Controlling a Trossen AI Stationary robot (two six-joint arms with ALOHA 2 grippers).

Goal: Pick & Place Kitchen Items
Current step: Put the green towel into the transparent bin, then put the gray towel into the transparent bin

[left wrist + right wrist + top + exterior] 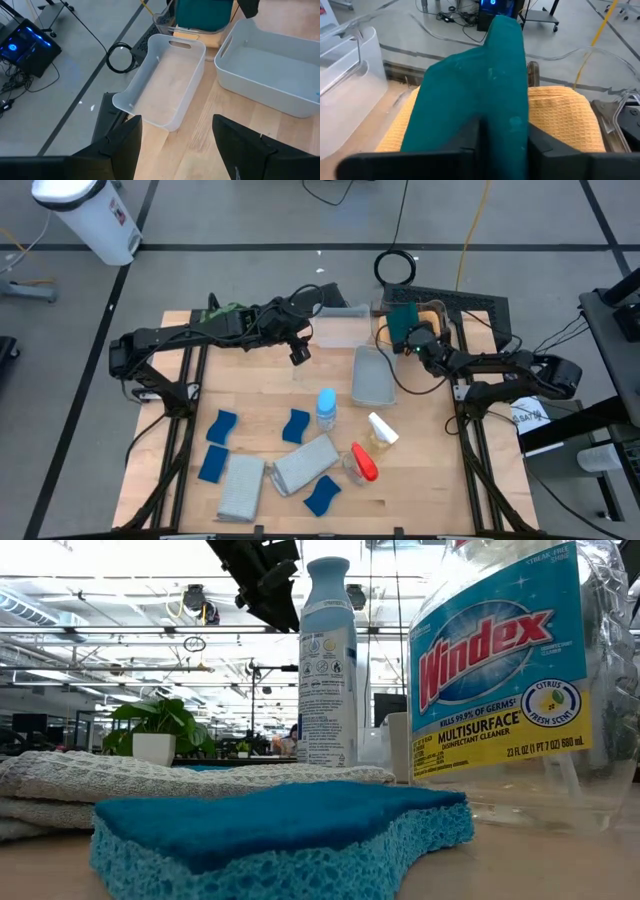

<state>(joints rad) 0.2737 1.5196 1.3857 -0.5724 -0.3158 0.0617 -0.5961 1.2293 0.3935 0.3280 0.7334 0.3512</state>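
Over the orange cloth (560, 120) at the table's far edge, the right gripper (502, 142) pinches the dark teal cloth (480, 85) in narrow jaws. Soft, light and floppy, it probably drapes; a fold suits gripping. Nearby, the left gripper (177, 150) hangs open, empty.

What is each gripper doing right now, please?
Left gripper: open, empty, above the table beside the clear bins.
Right gripper: closed around the dark teal cloth.

The big clear bottle (520, 680) carries a label reading "Windex", "Multisurface Disinfectant Cleaner", "Kills 99.9% of germs" and "Citrus Fresh Scent"; the spray can's (328, 665) print is too small.
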